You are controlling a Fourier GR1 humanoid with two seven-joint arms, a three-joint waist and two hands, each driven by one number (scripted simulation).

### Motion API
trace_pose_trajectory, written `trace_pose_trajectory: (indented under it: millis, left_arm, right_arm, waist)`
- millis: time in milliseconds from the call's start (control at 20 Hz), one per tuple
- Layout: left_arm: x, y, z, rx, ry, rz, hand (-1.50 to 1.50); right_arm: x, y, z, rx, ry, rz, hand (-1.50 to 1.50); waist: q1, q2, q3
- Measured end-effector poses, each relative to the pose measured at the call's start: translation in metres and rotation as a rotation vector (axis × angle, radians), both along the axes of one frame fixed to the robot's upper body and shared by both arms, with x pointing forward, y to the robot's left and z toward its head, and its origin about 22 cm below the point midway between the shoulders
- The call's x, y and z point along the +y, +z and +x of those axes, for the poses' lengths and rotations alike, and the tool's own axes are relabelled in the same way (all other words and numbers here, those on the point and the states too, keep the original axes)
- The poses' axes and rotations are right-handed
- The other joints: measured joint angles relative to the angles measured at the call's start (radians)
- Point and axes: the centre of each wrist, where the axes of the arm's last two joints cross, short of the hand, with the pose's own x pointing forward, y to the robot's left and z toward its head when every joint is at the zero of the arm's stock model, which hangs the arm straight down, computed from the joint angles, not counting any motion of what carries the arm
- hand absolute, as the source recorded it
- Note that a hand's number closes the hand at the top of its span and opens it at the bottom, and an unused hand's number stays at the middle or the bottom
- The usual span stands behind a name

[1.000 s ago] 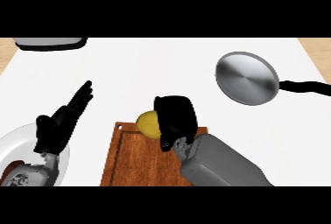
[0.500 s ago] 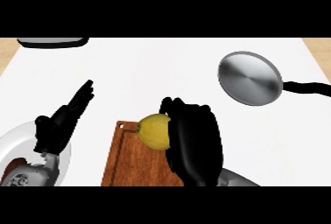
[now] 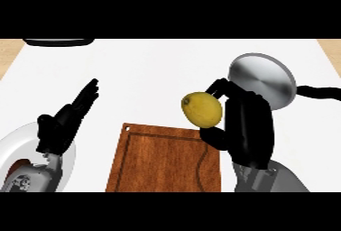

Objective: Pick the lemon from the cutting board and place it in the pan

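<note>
Head view, carry step. Shows the lemon [image 3: 202,109] lifted clear of the board [image 3: 166,162], near the board's far right corner, between board and pan [image 3: 263,81] and touching neither. Holds it in the right hand [image 3: 243,131], with fingers [image 3: 218,86] curled round the far side and thumb under the near side, closed on the fruit rather than spread. Leaves the left hand [image 3: 66,122] resting at the view's left, fingers straight and holding nothing, beside a white plate [image 3: 20,144]. Sets the pan on the white desk [image 3: 153,67], up and to the right of the lemon, near but apart, with its dark handle [image 3: 320,92] running to the right edge. For a clean placement: keep the curl unchanged during travel; carry up and to the right until centred over the pan's floor, not over the rim; lower close to the floor before uncurling, to prevent rolling or bouncing out; stay on the side away from the handle; then withdraw straight up. Judged about half done: pick complete, placing not yet made. Hides part of the pan's near rim behind the hand, so cannot tell the clearance there. Carries no brand, label or legible writing on lemon, board, pan or plate. Crops a dark object [image 3: 57,42] at the top left; cannot tell what.
</note>
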Motion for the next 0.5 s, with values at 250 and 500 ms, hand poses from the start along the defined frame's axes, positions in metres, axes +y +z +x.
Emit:
trace_pose_trajectory:
  millis: [250, 500]
  left_arm:
    - [-0.002, -0.002, -0.005, -0.006, -0.006, -0.001, 0.0]
    - [-0.003, -0.001, -0.006, -0.005, -0.017, -0.004, 0.0]
  right_arm:
    - [-0.037, -0.019, 0.034, -0.022, -0.047, 0.029, 1.5]
    - [-0.08, -0.043, 0.072, -0.053, -0.119, 0.0, 1.5]
  waist:
    - [0.005, 0.001, 0.0]
    - [0.01, 0.003, 0.0]
